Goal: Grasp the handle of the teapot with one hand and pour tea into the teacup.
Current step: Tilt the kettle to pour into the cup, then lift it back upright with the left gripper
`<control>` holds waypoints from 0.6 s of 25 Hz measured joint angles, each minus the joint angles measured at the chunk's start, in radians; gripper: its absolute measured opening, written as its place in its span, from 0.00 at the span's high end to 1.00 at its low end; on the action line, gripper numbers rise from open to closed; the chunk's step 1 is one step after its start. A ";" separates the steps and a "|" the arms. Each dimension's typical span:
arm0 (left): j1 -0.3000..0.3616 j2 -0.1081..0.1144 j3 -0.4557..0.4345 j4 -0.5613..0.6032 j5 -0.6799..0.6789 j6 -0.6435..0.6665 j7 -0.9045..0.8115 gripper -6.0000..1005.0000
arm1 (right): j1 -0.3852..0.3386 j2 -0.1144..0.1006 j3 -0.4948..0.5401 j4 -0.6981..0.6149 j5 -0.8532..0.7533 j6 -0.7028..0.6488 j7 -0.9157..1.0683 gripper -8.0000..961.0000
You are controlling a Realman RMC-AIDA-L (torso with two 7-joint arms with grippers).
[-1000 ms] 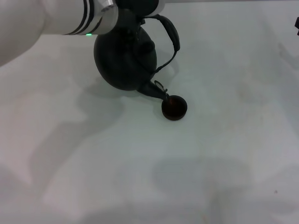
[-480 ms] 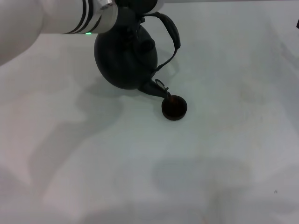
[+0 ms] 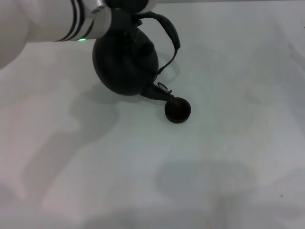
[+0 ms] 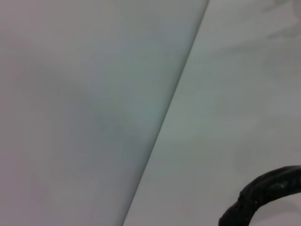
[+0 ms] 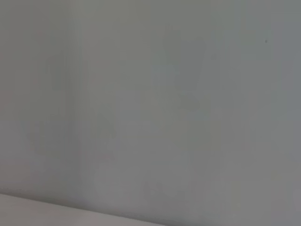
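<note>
The black round-bellied teapot (image 3: 125,62) hangs tilted in the head view, top left of centre, with its short spout (image 3: 159,92) pointing down to the rim of the teacup (image 3: 177,109). The teacup is a tiny dark bowl standing on the white table (image 3: 224,157). The arched handle (image 3: 171,33) runs up into my left gripper (image 3: 127,7) at the top edge, which is shut on it and carries the pot. A piece of the rough dark handle shows in the left wrist view (image 4: 263,193). My right gripper is out of view.
My white left arm (image 3: 43,21) fills the top left corner of the head view. Soft shadows lie on the table left of the pot and near the front. The right wrist view shows only a pale surface.
My left arm and the teapot's body have shifted slightly to the left. The spout stays over the teacup's rim. The teacup has not moved.
</note>
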 joint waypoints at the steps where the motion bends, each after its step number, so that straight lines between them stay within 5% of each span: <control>1: 0.011 0.000 -0.004 0.008 0.000 -0.001 -0.007 0.87 | 0.001 0.000 0.000 0.000 0.000 -0.001 0.000 0.10; 15: 0.213 -0.002 -0.016 0.100 -0.023 -0.092 -0.129 0.87 | 0.011 -0.001 0.008 -0.008 0.000 -0.018 -0.008 0.10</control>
